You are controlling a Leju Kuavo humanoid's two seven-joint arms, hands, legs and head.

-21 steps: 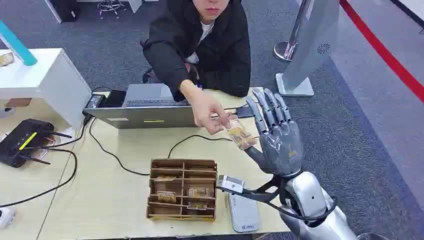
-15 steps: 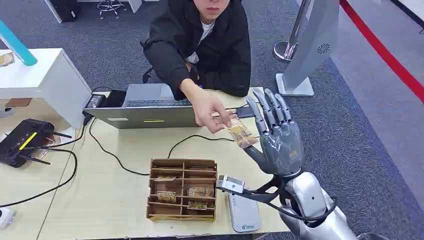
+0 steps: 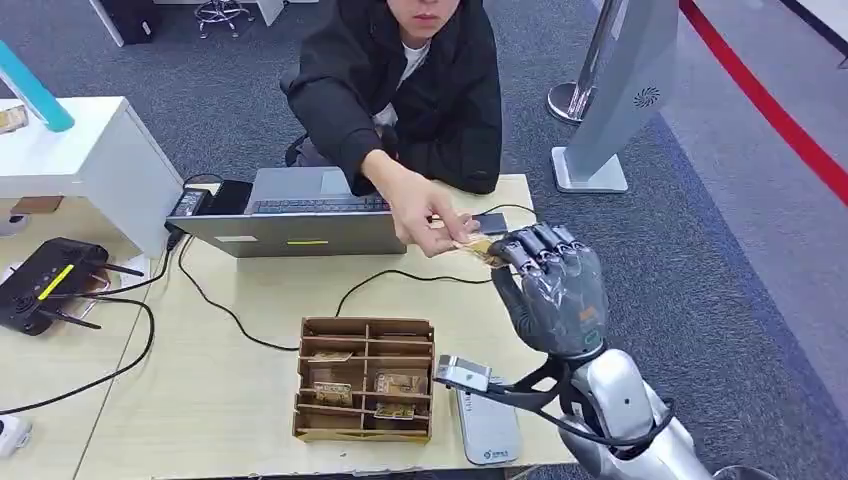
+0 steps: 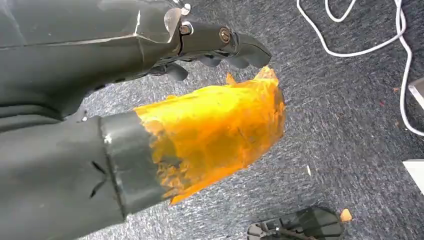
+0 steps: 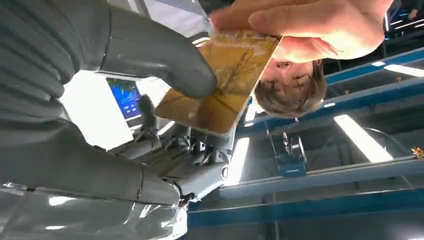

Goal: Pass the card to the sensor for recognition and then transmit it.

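**Card held from both ends at the right of the desk**

Here the tan card [image 3: 478, 248] sits above the far right part of the table [image 3: 230, 400], mostly hidden in the head view between the person's hand [image 3: 425, 222] and the robot's right hand [image 3: 550, 285]. The right wrist view shows it better: a thin, glossy rectangle with a worn brown print, the grey thumb [image 5: 165, 62] pressing its face while the person's fingers pinch the opposite edge. So the right hand grips the card, fingers curled forward over it.

The left hand [image 4: 220, 45] hangs over dark grey carpet with fingers curled in, holding nothing; an orange, crinkled wrap covers much of that view.

Near the table's front edge lie a slotted brown organizer box [image 3: 366, 378] and, just right of it, a flat grey card reader [image 3: 487, 428], partly cut off by the right arm. A laptop [image 3: 300, 215] stands at the far edge.
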